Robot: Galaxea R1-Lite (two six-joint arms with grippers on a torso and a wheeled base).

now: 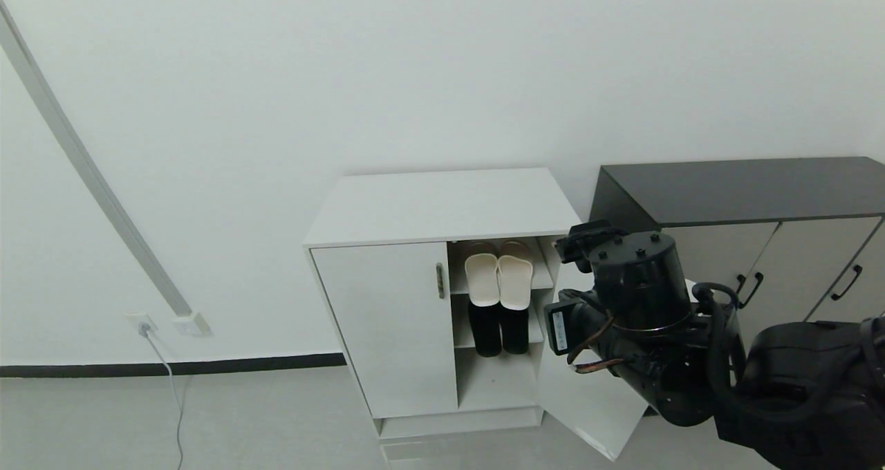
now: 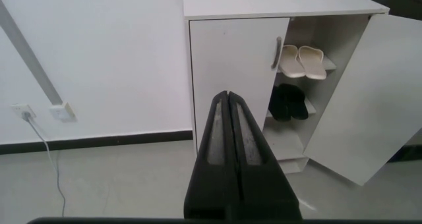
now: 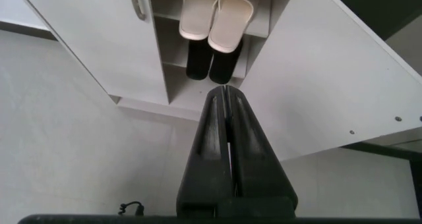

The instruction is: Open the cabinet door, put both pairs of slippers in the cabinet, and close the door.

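White cabinet point(image 1: 442, 204) with right door point(image 1: 588, 401) swung wide, left door point(image 1: 387, 325) shut. At the upper shelf's front edge, white slippers point(image 1: 498, 280); on the shelf below, black slippers point(image 1: 499, 328), lying with their ends over its edge. Left gripper point(image 2: 228, 95) and right gripper point(image 3: 221, 92) pressed closed, empty, facing the cabinet.

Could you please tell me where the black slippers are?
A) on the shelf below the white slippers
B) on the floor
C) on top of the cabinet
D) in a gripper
A: the black slippers sit inside the cabinet, right under the white slippers.
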